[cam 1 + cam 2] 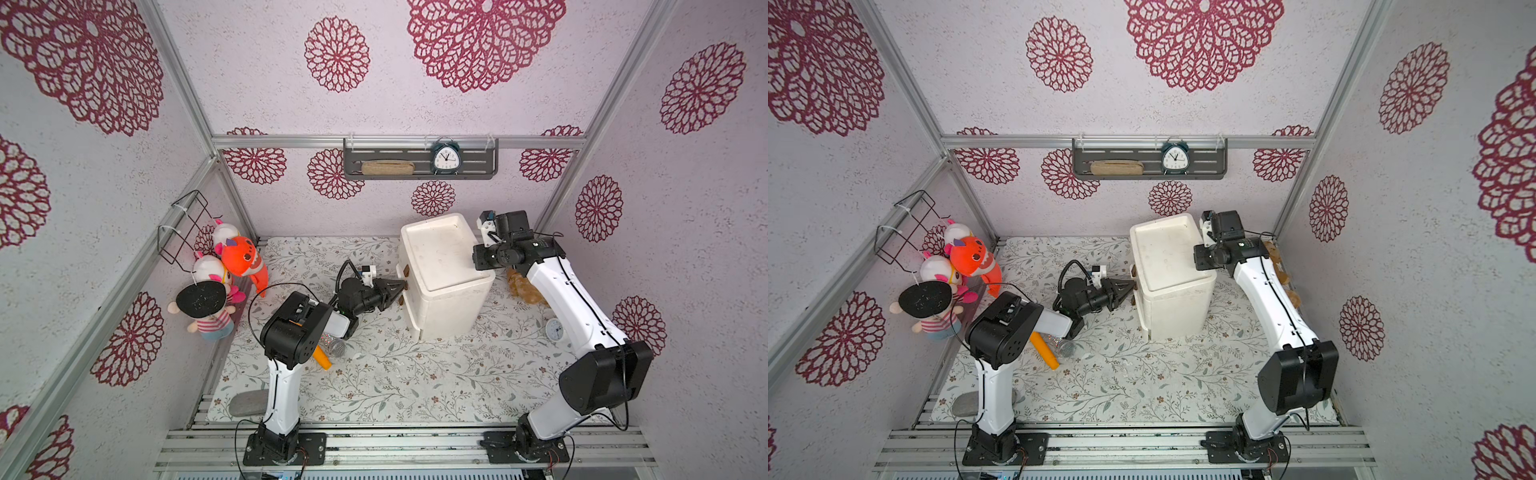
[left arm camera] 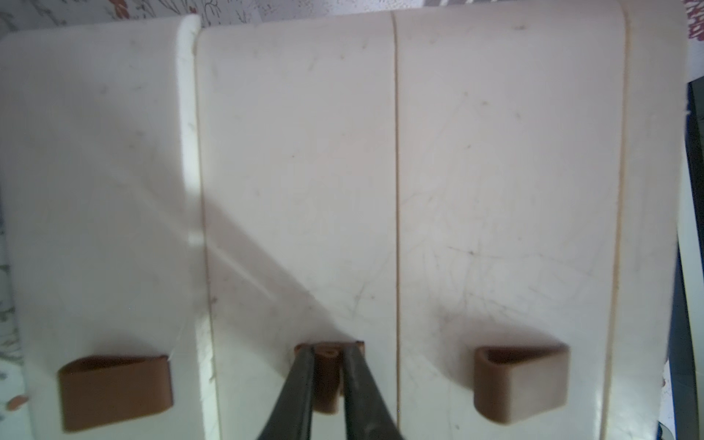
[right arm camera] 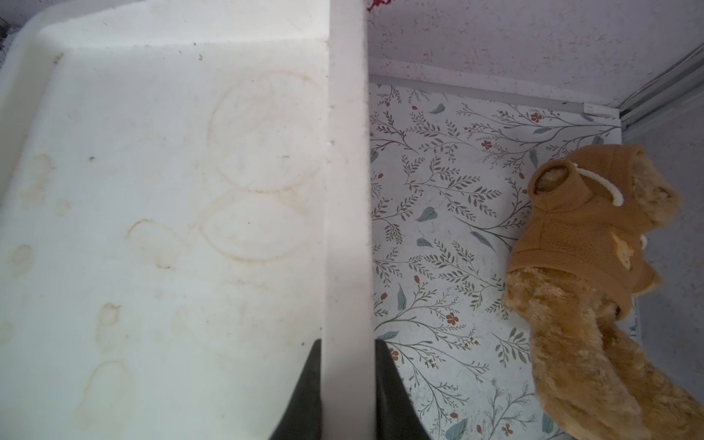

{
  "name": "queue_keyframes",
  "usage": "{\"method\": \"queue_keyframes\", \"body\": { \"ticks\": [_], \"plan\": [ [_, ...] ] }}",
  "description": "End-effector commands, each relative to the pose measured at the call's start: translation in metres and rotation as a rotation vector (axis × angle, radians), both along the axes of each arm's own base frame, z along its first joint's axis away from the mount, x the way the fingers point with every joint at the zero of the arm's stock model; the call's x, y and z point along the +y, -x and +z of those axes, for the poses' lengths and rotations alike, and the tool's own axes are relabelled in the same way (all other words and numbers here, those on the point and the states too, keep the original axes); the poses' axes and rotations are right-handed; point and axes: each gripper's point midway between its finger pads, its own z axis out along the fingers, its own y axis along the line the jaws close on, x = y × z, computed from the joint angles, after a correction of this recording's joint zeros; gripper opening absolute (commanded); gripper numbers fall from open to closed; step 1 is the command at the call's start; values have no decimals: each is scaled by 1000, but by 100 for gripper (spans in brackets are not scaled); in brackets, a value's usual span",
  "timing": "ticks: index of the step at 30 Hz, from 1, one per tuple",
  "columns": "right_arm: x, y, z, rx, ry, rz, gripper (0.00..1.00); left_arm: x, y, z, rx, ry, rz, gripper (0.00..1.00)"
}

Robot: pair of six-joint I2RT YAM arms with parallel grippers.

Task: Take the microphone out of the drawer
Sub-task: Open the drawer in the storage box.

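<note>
The left gripper (image 2: 330, 348) is pinching the middle brown loop handle (image 2: 327, 392) of the white plastic drawer cabinet (image 1: 440, 266), the right gripper (image 3: 348, 344) is clamping its top rim (image 3: 346, 171), and the silver mesh-headed microphone (image 1: 337, 348) is lying on the floral mat (image 1: 415, 374).

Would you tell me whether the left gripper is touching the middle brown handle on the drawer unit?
Touching. In the left wrist view the left gripper has its fingers pressed against both sides of the middle handle on the drawer unit, squeezing it.

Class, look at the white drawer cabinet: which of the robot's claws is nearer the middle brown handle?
Left. The left claw is shut on the middle handle itself; the right claw clamps the cabinet's top rim, opposite the drawer fronts.
</note>
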Motion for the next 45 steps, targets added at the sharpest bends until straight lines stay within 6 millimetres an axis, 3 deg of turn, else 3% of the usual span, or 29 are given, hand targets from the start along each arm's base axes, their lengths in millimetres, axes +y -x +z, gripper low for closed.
{"method": "queue_keyframes", "body": {
  "ticks": [1,3,10,26,27,45],
  "plan": [
    [32,-6,39,-88,-174,53,0,-31,30,5,-14,15,-126,9],
    [32,-6,39,-90,-174,52,0,-31,30,5,-16,14,-125,0],
    [29,-7,40,-97,-164,41,0,-25,30,4,-15,-7,-107,0],
    [19,-10,45,-118,-139,21,0,25,21,-10,8,-108,24,0],
    [19,-10,44,-117,-134,23,0,28,21,4,-21,-100,33,0],
    [13,-12,43,-130,-126,19,0,88,28,28,-46,-383,157,0]
  ]
}}
